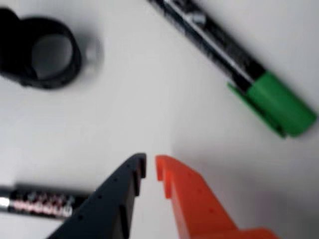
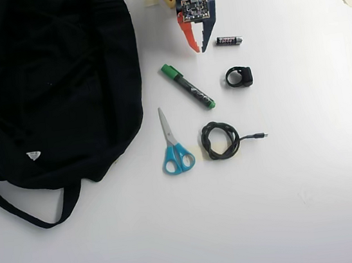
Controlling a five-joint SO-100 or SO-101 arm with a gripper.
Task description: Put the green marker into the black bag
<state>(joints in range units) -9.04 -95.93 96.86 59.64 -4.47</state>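
Observation:
The green marker (image 2: 188, 87) lies slanted on the white table, its green cap toward the upper left in the overhead view. In the wrist view its black barrel and green cap (image 1: 276, 102) lie at the upper right. The black bag (image 2: 53, 83) fills the left of the overhead view, with its strap trailing at the bottom left. My gripper (image 2: 200, 50) is above and to the right of the marker, apart from it. Its orange and dark fingers are nearly together and hold nothing (image 1: 150, 162).
A small black battery (image 2: 229, 41) lies just right of the gripper and shows in the wrist view (image 1: 40, 201). A black ring-shaped clip (image 2: 239, 76) lies right of the marker. Blue-handled scissors (image 2: 175, 146) and a coiled black cable (image 2: 220, 140) lie below the marker.

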